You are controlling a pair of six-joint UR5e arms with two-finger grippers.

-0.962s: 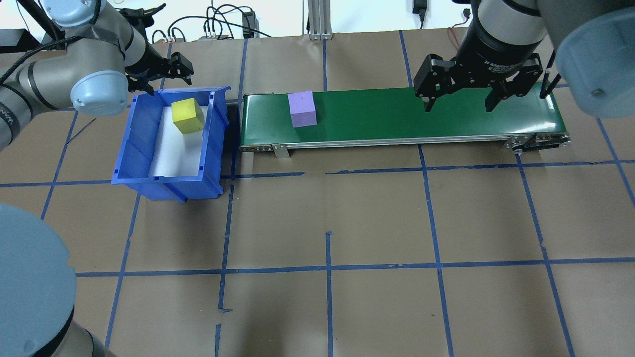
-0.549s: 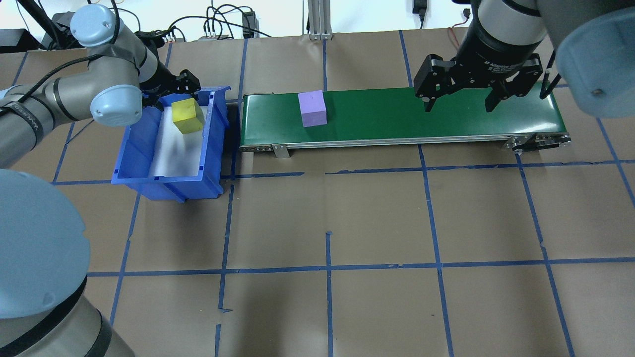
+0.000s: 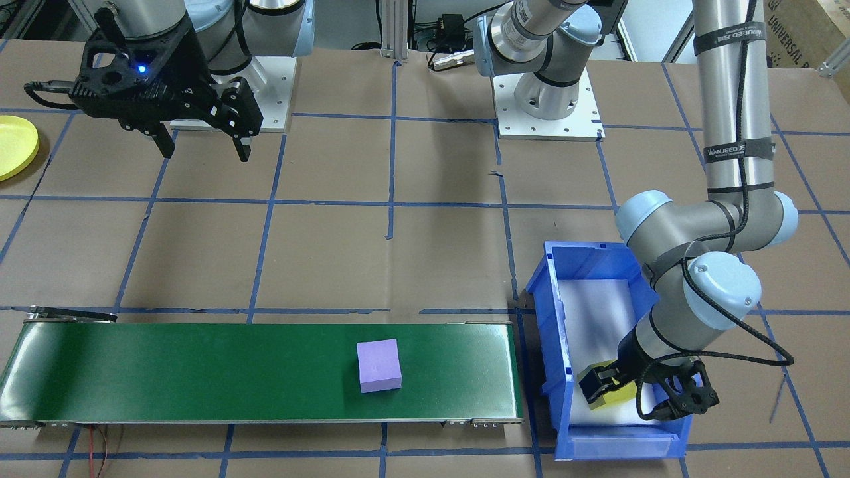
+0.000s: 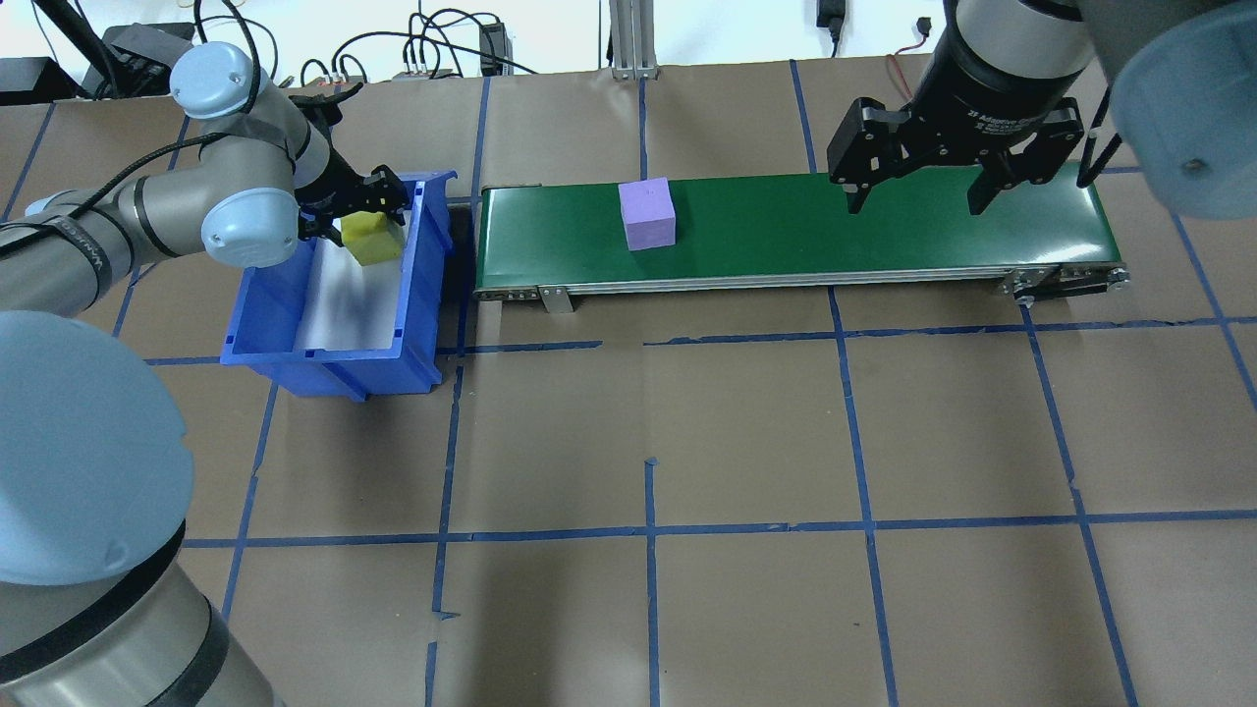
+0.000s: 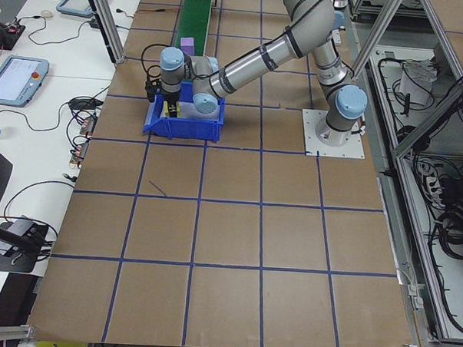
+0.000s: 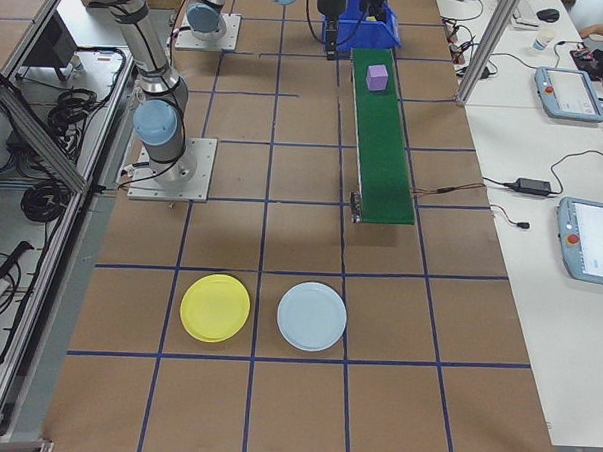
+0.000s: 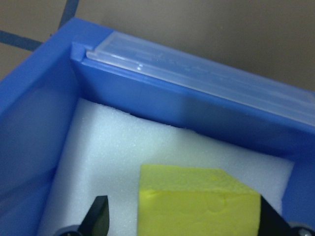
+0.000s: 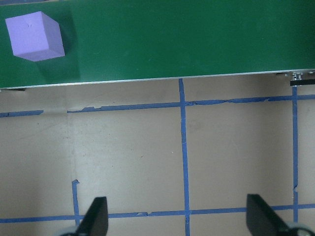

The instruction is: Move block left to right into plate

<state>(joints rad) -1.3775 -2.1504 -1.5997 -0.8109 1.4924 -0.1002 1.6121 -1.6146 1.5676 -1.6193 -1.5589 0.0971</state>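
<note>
My left gripper (image 7: 179,219) is spread, straddling the yellow block (image 7: 197,201) in the blue bin (image 4: 334,353). My right gripper (image 4: 918,191) waits, jaws spread, high over the table beside the belt, the purple block (image 4: 648,214) well apart.

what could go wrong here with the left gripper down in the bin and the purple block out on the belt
1. The yellow block sits in the far corner of the blue bin, close to its wall. The open left gripper straddles it, so a finger could catch the wall while closing.
2. The purple block lies on the green belt, well short of the open right gripper over the table beside the belt; a mistimed grab could miss it.
</note>
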